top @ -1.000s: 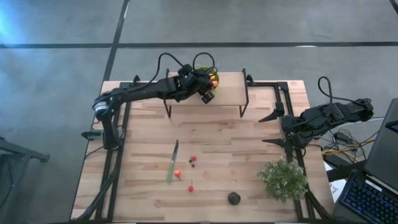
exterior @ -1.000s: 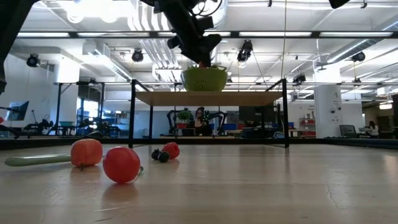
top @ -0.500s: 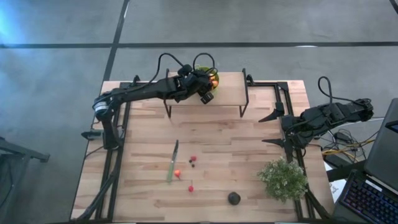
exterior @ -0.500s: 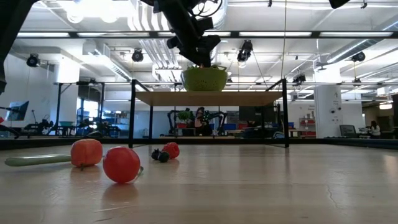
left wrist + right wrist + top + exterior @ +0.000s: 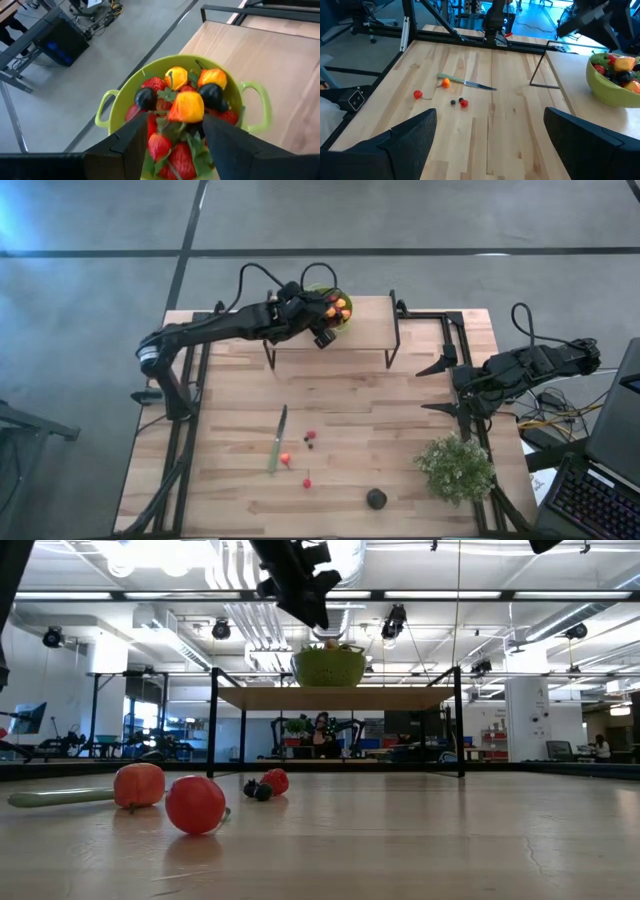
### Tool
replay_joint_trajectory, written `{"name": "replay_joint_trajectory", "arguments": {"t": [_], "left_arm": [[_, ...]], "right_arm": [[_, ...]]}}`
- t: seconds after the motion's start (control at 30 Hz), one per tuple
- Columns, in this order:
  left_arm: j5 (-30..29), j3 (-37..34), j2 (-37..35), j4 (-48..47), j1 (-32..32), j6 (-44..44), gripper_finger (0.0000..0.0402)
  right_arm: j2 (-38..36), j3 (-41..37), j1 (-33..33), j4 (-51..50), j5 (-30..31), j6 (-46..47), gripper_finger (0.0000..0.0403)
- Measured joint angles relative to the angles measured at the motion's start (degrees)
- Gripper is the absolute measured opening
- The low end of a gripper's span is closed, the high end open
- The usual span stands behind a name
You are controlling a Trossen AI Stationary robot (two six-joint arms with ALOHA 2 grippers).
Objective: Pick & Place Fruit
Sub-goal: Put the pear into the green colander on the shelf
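A green bowl [image 5: 118, 88] heaped with red, dark and orange-yellow fruit [image 5: 186, 106] stands on a raised wooden shelf [image 5: 370, 330] at the table's far side. My left gripper [image 5: 175, 130] hovers open just above and left of the bowl [image 5: 328, 668], nothing between its fingers. Loose fruit lies on the table: two red pieces [image 5: 311, 436] [image 5: 307, 481], an orange one [image 5: 285, 458], small dark berries [image 5: 309, 445] and a bigger dark round one [image 5: 376, 498]. My right gripper [image 5: 440, 387] waits open at the table's right edge.
A slim green-handled knife [image 5: 277, 438] lies left of the loose fruit. A bushy pale-green plant [image 5: 455, 468] stands at the near right corner. The shelf rests on thin black legs [image 5: 212, 725]. Bare wood lies between the shelf and the loose fruit.
My left gripper has risen from over the bowl and drawn back toward the table's left edge; more of the bowl's fruit now shows in the high view.
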Motion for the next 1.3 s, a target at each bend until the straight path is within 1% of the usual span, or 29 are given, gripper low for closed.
{"name": "replay_joint_trajectory", "arguments": {"t": [0.27, 0.37, 0.47, 0.57, 0.7, 0.8, 0.87, 0.93, 1.1, 1.3], "left_arm": [[0.4, 0.0, -3.7, -4.6, -1.9, -0.5, 0.0197], [2.0, 0.0, -5.0, -6.9, -3.0, -0.7, 0.0196], [3.8, 0.0, -6.1, -9.2, -4.5, -2.9, 0.0195], [8.2, 0.0, -6.8, -11.8, -6.0, -3.5, 0.0195], [15.5, -0.1, -7.0, -15.5, -8.5, -4.0, 0.0195], [19.9, -0.4, -7.0, -18.6, -11.1, -4.0, 0.0195], [21.1, -0.4, -6.8, -20.3, -13.5, -4.0, 0.0195], [21.2, -0.5, -6.7, -22.1, -16.2, -3.9, 0.0195], [21.2, -1.8, -6.7, -22.8, -23.6, -3.9, 0.0195], [21.2, -5.3, -6.6, -22.8, -31.9, -1.9, 0.0195]], "right_arm": [[0.0, 0.0, 0.0, 0.0, 0.0, 0.0, 0.0363], [0.0, 0.0, 0.0, 0.0, 0.0, 0.0, 0.0363], [0.0, 0.0, 0.0, 0.0, 0.0, 0.0, 0.0363], [0.0, 0.0, 0.0, 0.0, 0.0, 0.0, 0.0363], [0.0, 0.0, 0.0, 0.0, 0.0, 0.0, 0.0363], [0.0, 0.0, 0.0, 0.0, 0.0, 0.0, 0.0363], [0.0, 0.0, 0.0, 0.0, 0.0, 0.0, 0.0363], [0.0, 0.0, 0.0, 0.0, 0.0, 0.0, 0.0363], [0.0, 0.0, 0.0, 0.0, 0.0, 0.0, 0.0363], [0.0, 0.0, 0.0, 0.0, 0.0, 0.0, 0.0363]]}}
